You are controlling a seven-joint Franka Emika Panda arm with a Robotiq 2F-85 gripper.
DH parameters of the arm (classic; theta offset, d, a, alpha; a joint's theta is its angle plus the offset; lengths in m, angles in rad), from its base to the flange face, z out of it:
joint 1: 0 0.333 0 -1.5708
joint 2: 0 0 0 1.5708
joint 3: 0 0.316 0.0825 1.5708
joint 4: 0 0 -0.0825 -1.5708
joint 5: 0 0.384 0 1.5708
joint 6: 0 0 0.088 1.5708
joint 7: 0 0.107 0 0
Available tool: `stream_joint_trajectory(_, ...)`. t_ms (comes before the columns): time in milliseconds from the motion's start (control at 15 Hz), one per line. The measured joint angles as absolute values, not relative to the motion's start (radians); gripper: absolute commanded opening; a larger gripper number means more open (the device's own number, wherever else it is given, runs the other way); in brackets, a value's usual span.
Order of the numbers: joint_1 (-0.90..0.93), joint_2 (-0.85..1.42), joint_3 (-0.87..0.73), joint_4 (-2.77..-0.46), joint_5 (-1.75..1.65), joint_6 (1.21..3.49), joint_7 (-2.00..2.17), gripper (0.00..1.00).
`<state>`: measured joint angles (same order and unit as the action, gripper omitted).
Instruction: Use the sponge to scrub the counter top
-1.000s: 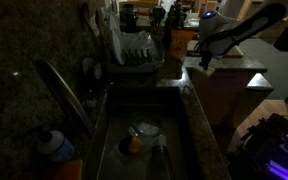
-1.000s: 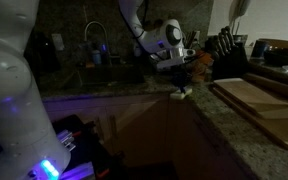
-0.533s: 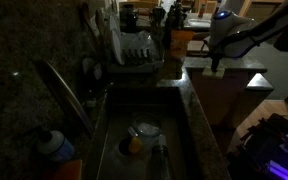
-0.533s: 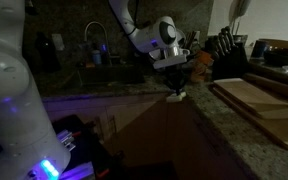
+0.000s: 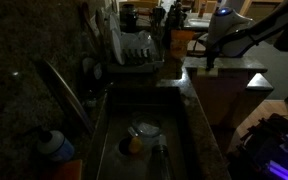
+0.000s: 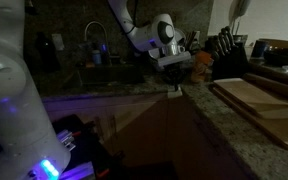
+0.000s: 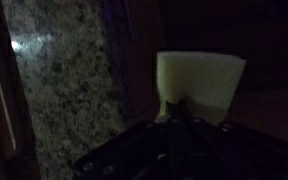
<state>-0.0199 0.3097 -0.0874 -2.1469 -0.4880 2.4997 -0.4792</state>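
Note:
My gripper (image 6: 173, 78) is shut on the sponge (image 6: 174, 93), a small pale yellowish block, and holds it down at the rounded edge of the dark speckled granite counter top (image 6: 246, 142). In an exterior view the gripper (image 5: 212, 62) hangs over the counter's far end (image 5: 234, 63), with the sponge (image 5: 213, 71) under it. In the wrist view the sponge (image 7: 200, 84) sticks out past my dark fingers (image 7: 174, 118), and the granite (image 7: 64, 95) lies to its left. The scene is very dark.
A sink (image 5: 112, 130) holds a round dish (image 5: 146, 130) and a yellow-orange object (image 5: 134, 144). A faucet (image 5: 64, 90), a dish rack (image 5: 134, 50) and a dark-capped bottle (image 5: 53, 145) stand around it. A wooden cutting board (image 6: 259, 98) and a knife block (image 6: 227, 55) stand on the counter.
My gripper has shifted the sponge a short way along the counter edge, out and then slightly back. The sponge stays in the grip.

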Motion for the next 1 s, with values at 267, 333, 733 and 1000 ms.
stream_joint_trajectory(267, -0.078, 0.312, -0.052, -2.147, -0.448, 2.535, -0.745, 0.01)
stream_joint_trajectory(333, -0.086, 0.317, -0.040, -2.147, -0.435, 2.535, -0.808, 0.01)
stream_joint_trajectory(733, -0.049, 0.328, 0.047, -2.149, -0.437, 2.541, -1.010, 0.01)
stream_joint_trajectory(1000, -0.063, 0.270, 0.086, -2.157, -0.283, 2.557, -1.205, 0.01)
